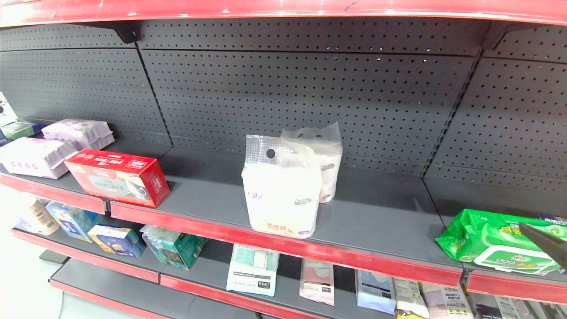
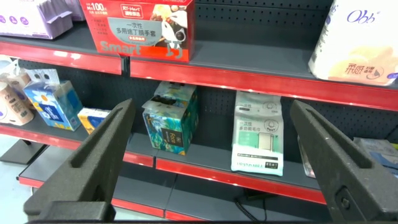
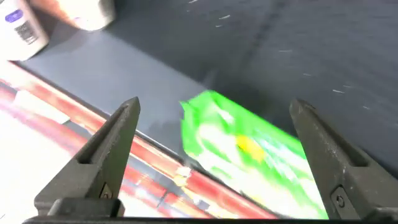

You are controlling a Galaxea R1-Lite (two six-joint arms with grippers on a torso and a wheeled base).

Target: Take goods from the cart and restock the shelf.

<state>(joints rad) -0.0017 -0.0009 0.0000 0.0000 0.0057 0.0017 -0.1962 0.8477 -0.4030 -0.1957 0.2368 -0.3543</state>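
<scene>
The shelf [image 1: 376, 212] ran from left to right with a red front edge. The green pack [image 1: 496, 243] lay flat on its right section, close to that near edge. The right tool [image 3: 216, 106] hovered over the pack, released, its fingers spread wide with nothing held between them. One dark finger [image 1: 547, 241] showed in front of the pack at the right edge of the head view. The left tool [image 2: 211, 109] was also released, its fingers wide apart and empty, and it faced the lower shelf [image 2: 205, 168], where a teal box [image 2: 171, 118] stood. At the middle of the shelf a white pack [image 1: 282, 195] stood upright near the front edge, with a second pack [image 1: 330, 164] just behind it to the right. A red box [image 1: 117, 177] lay at the left, well apart from them. Two purple packs [image 1: 33, 157] lay farther left.
</scene>
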